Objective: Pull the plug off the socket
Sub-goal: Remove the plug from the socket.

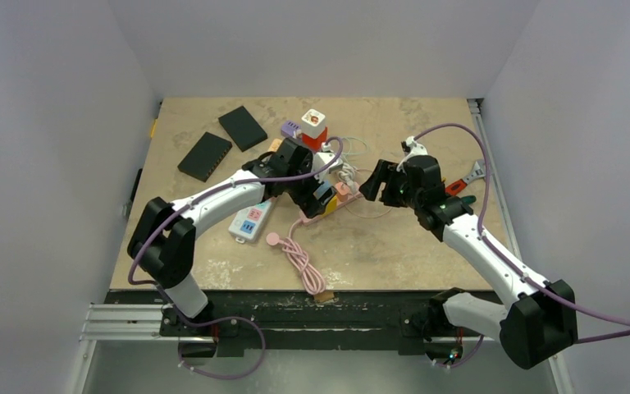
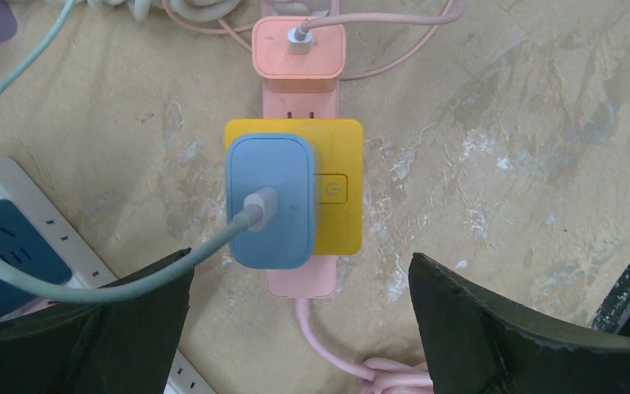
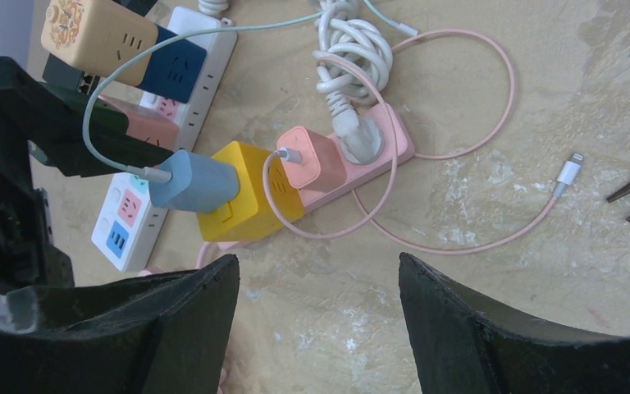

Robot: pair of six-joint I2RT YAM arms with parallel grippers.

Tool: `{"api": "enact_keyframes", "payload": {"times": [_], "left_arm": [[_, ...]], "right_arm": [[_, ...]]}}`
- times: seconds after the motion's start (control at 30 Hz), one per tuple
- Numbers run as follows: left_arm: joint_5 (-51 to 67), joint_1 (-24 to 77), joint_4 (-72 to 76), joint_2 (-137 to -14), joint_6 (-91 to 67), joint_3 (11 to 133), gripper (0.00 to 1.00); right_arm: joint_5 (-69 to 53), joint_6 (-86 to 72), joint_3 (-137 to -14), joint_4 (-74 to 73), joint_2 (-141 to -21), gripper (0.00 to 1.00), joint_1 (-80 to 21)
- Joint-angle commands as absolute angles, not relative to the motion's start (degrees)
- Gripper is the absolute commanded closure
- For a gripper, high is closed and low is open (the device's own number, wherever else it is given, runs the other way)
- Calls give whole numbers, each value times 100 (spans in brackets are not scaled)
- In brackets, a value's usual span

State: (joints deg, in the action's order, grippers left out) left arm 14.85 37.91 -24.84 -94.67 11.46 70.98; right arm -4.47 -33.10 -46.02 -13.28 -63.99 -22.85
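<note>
Plug (image 2: 268, 201), blue, in yellow adapter (image 2: 338, 185): centred below left gripper (image 2: 299, 264), spread wide for clamping; right gripper (image 3: 318, 258) parted, empty.

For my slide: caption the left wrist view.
Open left gripper above blue plug in yellow adapter on pink strip.

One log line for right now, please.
left tool: open, over blue charger, not gripping | blue charger: seated in yellow adapter on pink power strip | right tool: open, empty

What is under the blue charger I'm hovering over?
A yellow adapter block, itself on the pink power strip. The blue charger covers its own prongs and the socket face, so its seating cannot be seen.
</note>
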Motion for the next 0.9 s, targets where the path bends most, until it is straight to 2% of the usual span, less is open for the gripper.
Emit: {"api": "enact_keyframes", "payload": {"times": [0.0, 0.5, 0.77, 0.8, 0.87], "left_arm": [[1148, 3812, -2094, -9575, 723, 7209, 0], [1753, 3850, -715, -9988, 504, 6468, 0], [1658, 3828, -363, -10370, 759, 6762, 0], [1695, 3817, -316, -10405, 766, 6799, 1], [1888, 3759, -162, -10459, 765, 6820, 15]], "right_arm": [[-606, -3392, -4649, -1126, -6325, 30, -2268], [-694, -3456, -4623, -990, -6420, 30, -2228], [-790, -3680, -4379, -833, -6354, 30, -2222], [-799, -3708, -4333, -821, -6339, 30, -2220], [-808, -3765, -4243, -799, -6271, 31, -2215]]}}
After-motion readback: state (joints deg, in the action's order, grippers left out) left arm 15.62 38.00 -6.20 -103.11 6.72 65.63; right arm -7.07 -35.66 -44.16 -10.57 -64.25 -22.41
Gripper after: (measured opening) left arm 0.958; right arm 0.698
